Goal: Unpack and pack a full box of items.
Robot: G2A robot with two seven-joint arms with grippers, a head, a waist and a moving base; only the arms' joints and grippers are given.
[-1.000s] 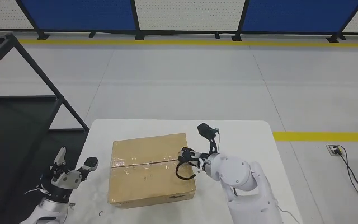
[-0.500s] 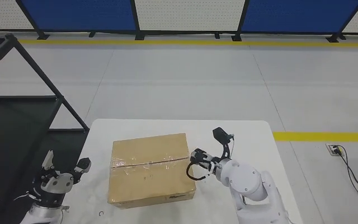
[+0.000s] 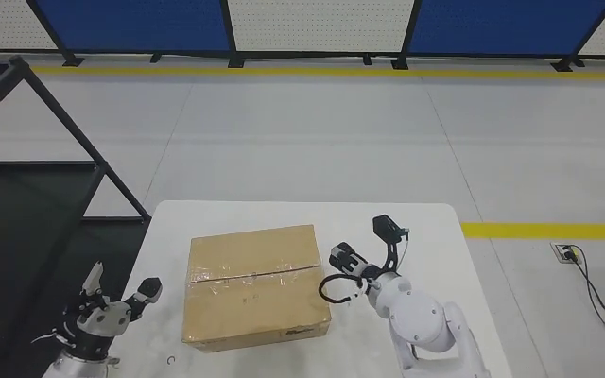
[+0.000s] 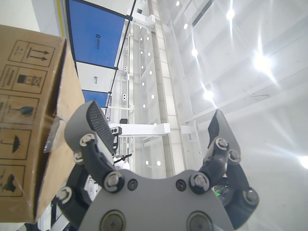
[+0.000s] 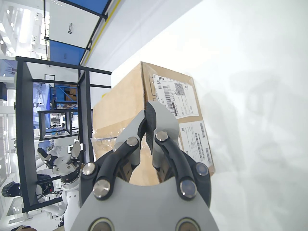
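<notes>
A closed cardboard box (image 3: 253,283) lies in the middle of the white table (image 3: 416,227), with clear tape along its top seam. Its side with shipping labels (image 5: 178,102) faces my right gripper (image 5: 148,118), which is shut on nothing. That gripper (image 3: 340,257) hovers just off the box's right side. My left gripper (image 3: 121,288) is open, near the table's left edge and apart from the box. In the left wrist view, its fingers (image 4: 98,121) point upward beside the box's printed side (image 4: 26,111); the left gripper (image 4: 156,126) holds nothing.
A black metal rack (image 3: 57,132) stands left of the table. A small ring (image 3: 170,360) lies on the table near its front edge. Blue and white partition panels (image 3: 312,24) line the far floor. Bare tabletop stretches right of the box.
My right gripper has drawn back to the right, off the box's top edge. My left gripper has moved back toward the table's front left.
</notes>
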